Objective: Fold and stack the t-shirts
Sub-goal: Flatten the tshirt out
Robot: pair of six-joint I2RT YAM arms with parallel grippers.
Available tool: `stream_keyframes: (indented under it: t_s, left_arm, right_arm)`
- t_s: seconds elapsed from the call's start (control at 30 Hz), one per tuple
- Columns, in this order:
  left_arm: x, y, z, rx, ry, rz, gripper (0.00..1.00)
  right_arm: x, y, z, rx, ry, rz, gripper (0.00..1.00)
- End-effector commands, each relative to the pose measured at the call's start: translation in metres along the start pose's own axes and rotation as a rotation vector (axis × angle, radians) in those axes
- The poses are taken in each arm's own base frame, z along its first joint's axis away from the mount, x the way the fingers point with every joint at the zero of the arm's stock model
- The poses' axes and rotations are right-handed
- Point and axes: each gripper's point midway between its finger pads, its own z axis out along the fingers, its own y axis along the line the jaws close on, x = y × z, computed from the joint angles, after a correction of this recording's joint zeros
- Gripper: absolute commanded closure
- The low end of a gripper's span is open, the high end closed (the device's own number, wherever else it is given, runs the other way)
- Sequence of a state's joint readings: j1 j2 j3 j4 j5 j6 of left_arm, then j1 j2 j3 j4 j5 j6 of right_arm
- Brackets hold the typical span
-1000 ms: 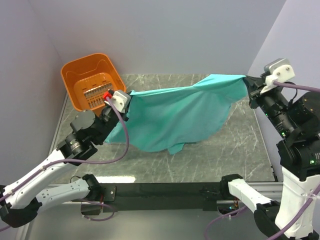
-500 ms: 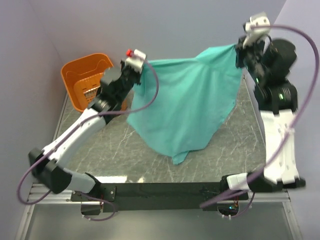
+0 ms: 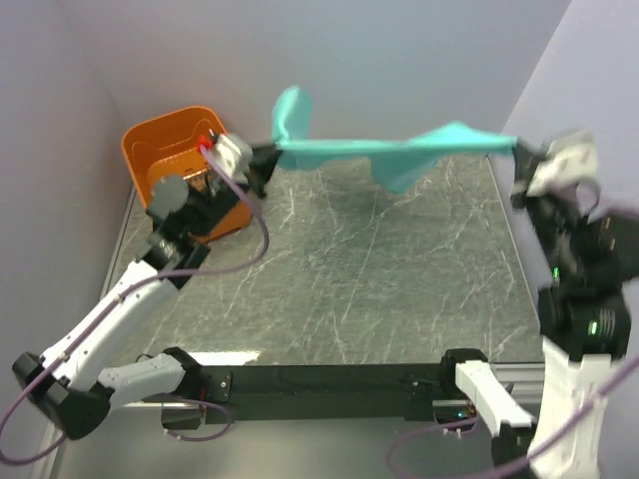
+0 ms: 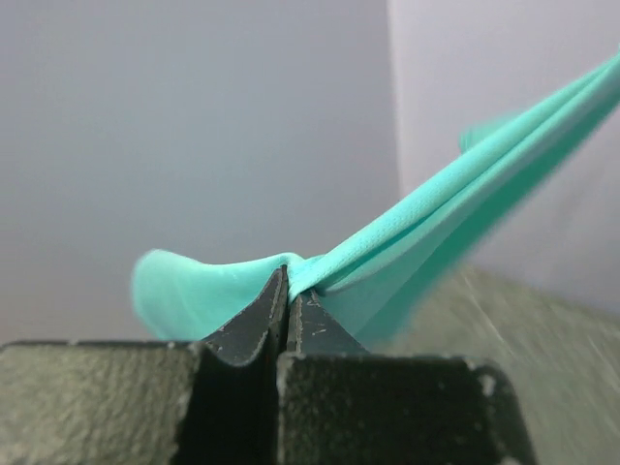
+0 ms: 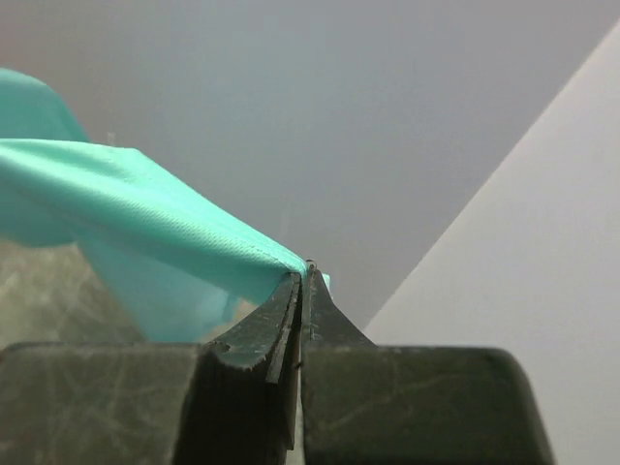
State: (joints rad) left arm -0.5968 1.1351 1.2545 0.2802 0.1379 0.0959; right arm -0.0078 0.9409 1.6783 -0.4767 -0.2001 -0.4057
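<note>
Two grippers are holding one teal t-shirt (image 3: pixel 394 152) in the air above the worktop (image 3: pixel 379 279). The left gripper (image 4: pixel 288 283) is pinching one edge with its jaws pressed together on the cloth, and the right gripper (image 5: pixel 302 274) is clamping the opposite edge likewise. The cloth is stretching as a band between them, a loose flap curling up just beside the left gripper, while an orange basket (image 3: pixel 165 160) is standing near that gripper, on the side away from the shirt.
</note>
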Motion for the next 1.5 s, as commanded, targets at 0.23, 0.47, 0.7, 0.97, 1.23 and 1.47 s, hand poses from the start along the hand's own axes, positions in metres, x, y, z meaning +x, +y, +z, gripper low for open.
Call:
stream_keyframes:
  t_s: [0.23,0.47,0.7,0.97,1.23,1.47]
  left_arm:
    - [0.292,-0.136,-0.142,0.343,0.802,-0.226,0.91]
    - [0.318,-0.171,-0.18,0.414,1.05,-0.162,0.92]
    - [0.297,-0.198,-0.196,0.509,1.086,-0.21,0.79]
    - [0.269,-0.185,-0.184,0.326,1.046,-0.218,0.26]
    - [0.224,-0.091,-0.094,-0.009,0.758,-0.393,0.11]
    - [0.245,-0.071,-0.071,-0.054,0.797,-0.352,0.14]
  right_arm:
    - [0.302,0.145,-0.129,-0.634,0.559,-0.401,1.0]
    - [0.331,0.184,-0.2,-0.883,0.606,-0.425,1.0]
    - [0.319,0.183,-0.226,-0.92,0.6,-0.475,1.0]
    - [0.298,0.167,-0.214,-0.765,0.558,-0.469,0.48]
    - [0.28,0.171,-0.121,-0.56,0.511,-0.004,0.09]
    - [0.32,0.181,-0.021,-0.454,0.685,0.377,0.24]
